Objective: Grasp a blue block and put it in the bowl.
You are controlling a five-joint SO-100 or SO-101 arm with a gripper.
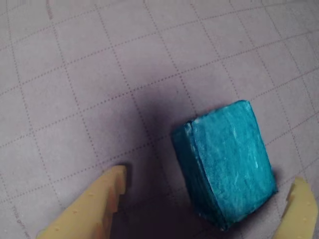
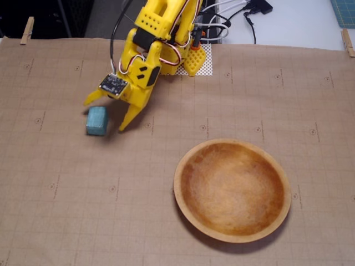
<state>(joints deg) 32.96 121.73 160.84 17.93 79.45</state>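
The yellow tool [image 2: 108,113] hangs low over the desk [image 2: 66,210] with its two fingers spread wide apart, gripping nothing. In the fixed view one finger [image 2: 95,97] points out to the left and the other [image 2: 128,117] slants down to the left, and the blue block [image 2: 96,121] sits on the paper just below the gap between them, nearer the left finger's side. From there I cannot tell whether either finger touches it.

The wrist view settles more of that. The tool [image 1: 209,199] shows only as two yellow tips at the bottom edge, one toothed finger [image 1: 94,209] on the left and a sliver of the other [image 1: 300,209] at the far right. The block [image 1: 227,162] lies between them, turned at an angle to the grid lines, much closer to the right tip and well clear of the left one. A dark shadow spreads on the paper beside it.

Only the fixed view shows the wider room: the wooden bowl [image 2: 186,166] sits well away from the tool, down and to the right, with nothing in it. Behind the arm [image 2: 161,27] are cables [image 2: 233,14], and a clothespin [image 2: 26,30] clips the paper's far corner.
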